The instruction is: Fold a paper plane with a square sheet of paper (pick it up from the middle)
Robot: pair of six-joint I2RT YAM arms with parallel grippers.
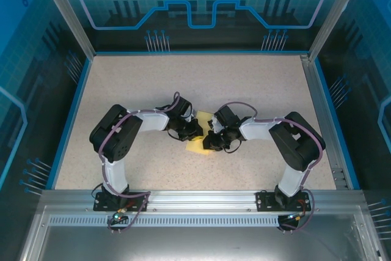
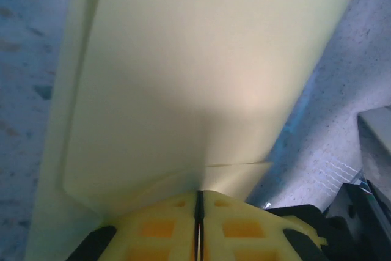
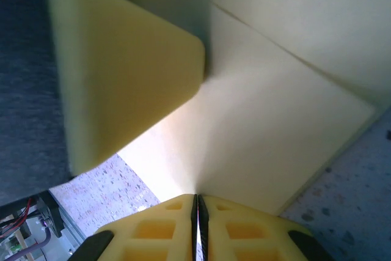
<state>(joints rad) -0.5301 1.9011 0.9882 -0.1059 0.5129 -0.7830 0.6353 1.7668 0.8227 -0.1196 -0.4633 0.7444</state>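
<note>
The thin, pale yellow square sheet of paper (image 1: pixel 197 147) lay low over the table between the two tools, and most of it was covered from above by their dark bodies. Only a corner beyond them and a strip on the near side showed.

In the left wrist view the sheet of paper (image 2: pixel 183 77) ran straight out ahead of the fingertips. It was wide and smooth, with a second layer edge along its left side and a short crease just ahead of the tips. Its far end was cut off by the frame. The left gripper (image 2: pixel 198 203) (image 1: pixel 195 131) had its yellow fingers (image 2: pixel 159 227) pressed together, clamped on the near edge of the sheet.

In the right wrist view the sheet (image 3: pixel 275 126) fanned out from the fingertips. A straight fold line crossed it up and to the right. The right gripper (image 3: pixel 197 203) (image 1: pixel 211 140) was likewise closed flat on the paper's edge, with only a thin gap visible between its fingers (image 3: pixel 244 230).

Up and to the left of the right gripper's tips stood a thick yellow wedge with a rounded corner (image 3: pixel 122 71). It was blurred, and I could not tell whether it was a raised flap or the other tool's finger.

The speckled beige table (image 1: pixel 256 90) showed beside the paper in both wrist views, out of focus.
</note>
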